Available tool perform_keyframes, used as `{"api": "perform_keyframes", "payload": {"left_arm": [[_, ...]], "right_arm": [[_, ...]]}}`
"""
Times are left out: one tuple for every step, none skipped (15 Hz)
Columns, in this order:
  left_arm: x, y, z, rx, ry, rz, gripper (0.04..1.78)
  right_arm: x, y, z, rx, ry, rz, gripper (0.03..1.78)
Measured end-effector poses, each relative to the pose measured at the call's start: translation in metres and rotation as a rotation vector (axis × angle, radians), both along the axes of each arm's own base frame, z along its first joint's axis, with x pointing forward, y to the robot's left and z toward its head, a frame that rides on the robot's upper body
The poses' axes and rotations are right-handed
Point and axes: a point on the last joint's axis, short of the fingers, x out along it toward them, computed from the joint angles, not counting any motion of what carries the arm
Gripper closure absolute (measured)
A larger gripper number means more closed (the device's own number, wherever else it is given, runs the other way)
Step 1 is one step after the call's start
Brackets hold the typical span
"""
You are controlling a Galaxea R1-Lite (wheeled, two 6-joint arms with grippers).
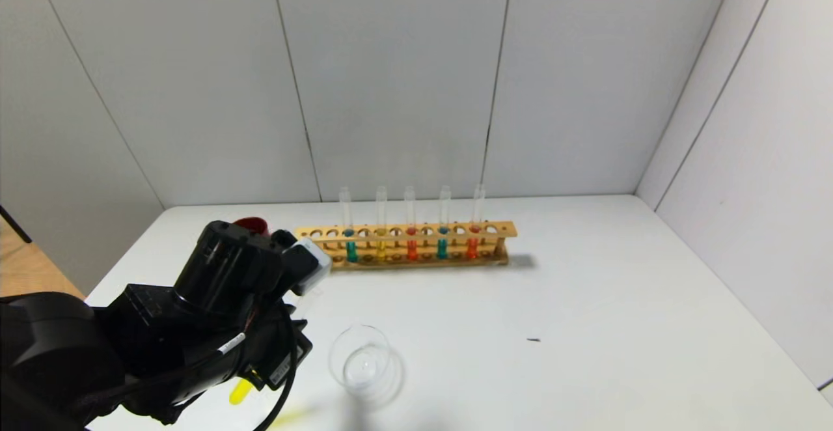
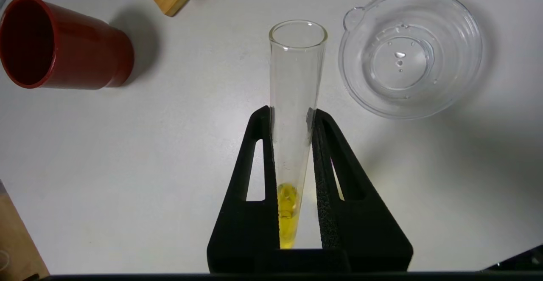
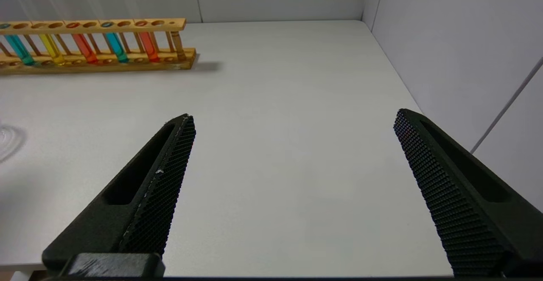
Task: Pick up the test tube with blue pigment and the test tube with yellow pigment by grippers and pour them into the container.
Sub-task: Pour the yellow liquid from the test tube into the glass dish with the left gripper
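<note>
Left gripper (image 2: 292, 115) is pinching the yellow tube (image 2: 295, 102), mostly hiding it in the head view; right gripper (image 3: 292, 119) is gaping empty; five tubes are standing in the rack (image 1: 407, 247).

A white table (image 1: 586, 301) filled the lower frame, enclosed behind and at right by pale grey wall panels (image 1: 390, 79) with dark vertical seams. Wooden flooring (image 1: 26, 268) showed at far left. Lighting was even.
</note>
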Motion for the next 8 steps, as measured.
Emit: {"api": "perform_keyframes", "payload": {"left_arm": [[-0.001, -0.003, -0.001, 0.015, 0.020, -0.015, 1.52], [-0.002, -0.006, -0.003, 0.033, 0.045, -0.030, 1.52], [-0.001, -0.008, -0.005, 0.050, 0.066, -0.037, 1.52], [-0.001, -0.010, -0.007, 0.069, 0.088, -0.042, 1.52], [0.000, -0.011, -0.010, 0.096, 0.114, -0.051, 1.52], [0.000, -0.013, -0.012, 0.121, 0.136, -0.062, 1.52], [0.001, -0.014, -0.014, 0.135, 0.150, -0.068, 1.52], [0.003, -0.017, -0.015, 0.144, 0.160, -0.072, 1.52]], "right_arm": [[0.000, 0.000, 0.000, 0.000, 0.000, 0.000, 0.10], [0.000, 0.000, 0.000, 0.000, 0.000, 0.000, 0.10], [0.000, 0.000, 0.000, 0.000, 0.000, 0.000, 0.10], [0.000, 0.000, 0.000, 0.000, 0.000, 0.000, 0.10], [0.000, 0.000, 0.000, 0.000, 0.000, 0.000, 0.10], [0.000, 0.000, 0.000, 0.000, 0.000, 0.000, 0.10], [0.000, 0.000, 0.000, 0.000, 0.000, 0.000, 0.10], [0.000, 0.000, 0.000, 0.000, 0.000, 0.000, 0.10]]}}
